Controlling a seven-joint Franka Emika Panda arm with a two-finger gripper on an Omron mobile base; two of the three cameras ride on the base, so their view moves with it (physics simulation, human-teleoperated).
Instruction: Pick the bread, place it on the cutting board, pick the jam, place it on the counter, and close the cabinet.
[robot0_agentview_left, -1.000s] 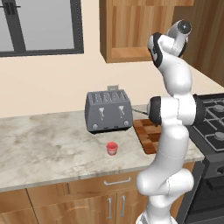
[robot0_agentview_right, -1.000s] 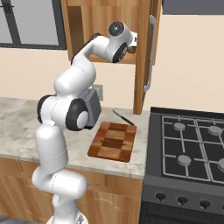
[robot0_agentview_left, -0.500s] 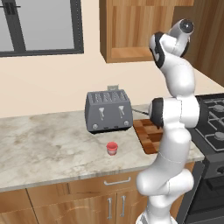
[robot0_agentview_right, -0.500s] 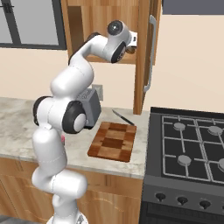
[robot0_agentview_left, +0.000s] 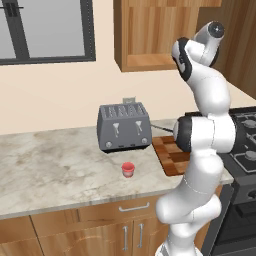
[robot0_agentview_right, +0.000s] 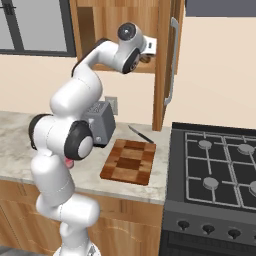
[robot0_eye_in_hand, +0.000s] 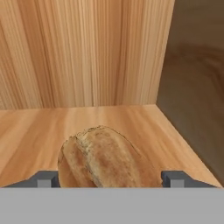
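The gripper (robot0_eye_in_hand: 109, 178) has its two dark fingertips (robot0_eye_in_hand: 46, 179) spread wide, one to each side of the bread (robot0_eye_in_hand: 105, 159), which is held between them off the wooden shelf floor of the cabinet (robot0_eye_in_hand: 87, 57). The hand view alone gives this close look. The right base view shows the hand reaching into the open cabinet, beside the door (robot0_agentview_right: 164, 65) with its metal bar handle, and the cutting board (robot0_agentview_right: 128, 161) bare on the counter (robot0_agentview_right: 15, 145). The left base view shows the jam (robot0_agentview_left: 128, 169) standing on the counter in front of the toaster (robot0_agentview_left: 124, 126).
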